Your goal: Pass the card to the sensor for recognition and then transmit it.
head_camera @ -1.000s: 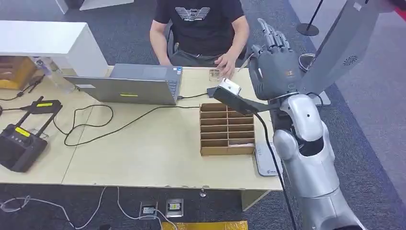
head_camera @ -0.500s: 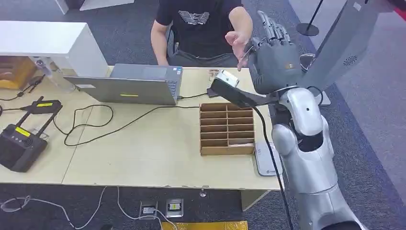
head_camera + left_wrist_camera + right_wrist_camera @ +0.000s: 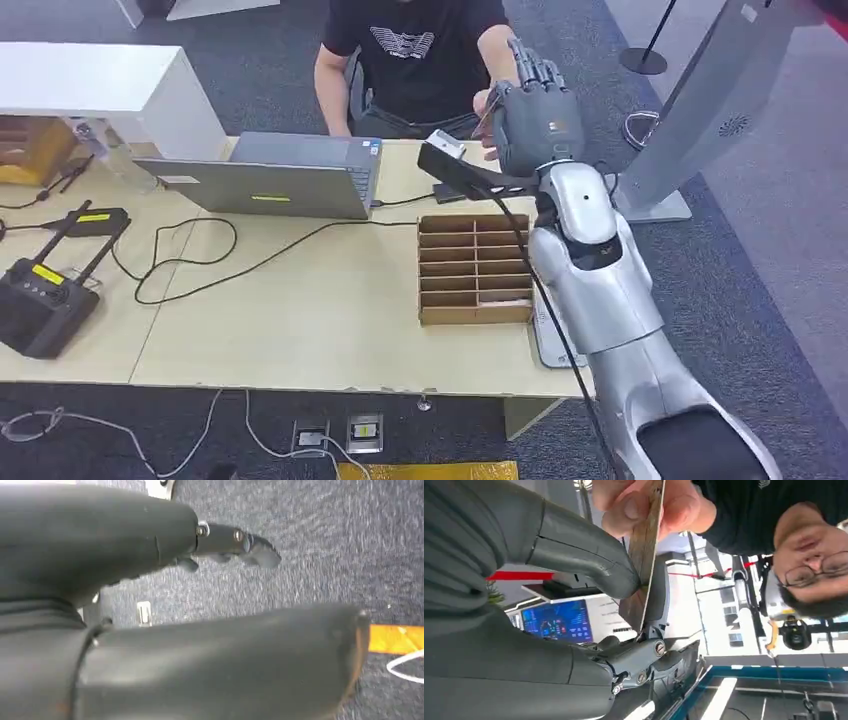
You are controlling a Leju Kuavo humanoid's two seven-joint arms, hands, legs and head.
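R hand (image 3: 535,125) raised at table's far edge, card (image 3: 644,565) pinched btwn thumb and a finger.
Person's hand (image 3: 644,502) grips same card at its other end, approx 1 o'clock of the cardboard organizer (image 3: 475,268). L hand (image 3: 150,580) hangs over carpet, holds nothing; fingers apart or curled: can't tell. Laptop (image 3: 275,178) at organizer's 10 o'clock.

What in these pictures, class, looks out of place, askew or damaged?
Nothing looks damaged or spilled. The card stands edge-on between the right hand thumb and a finger while the person's hand also pinches it. A black cable loops loosely across the table.
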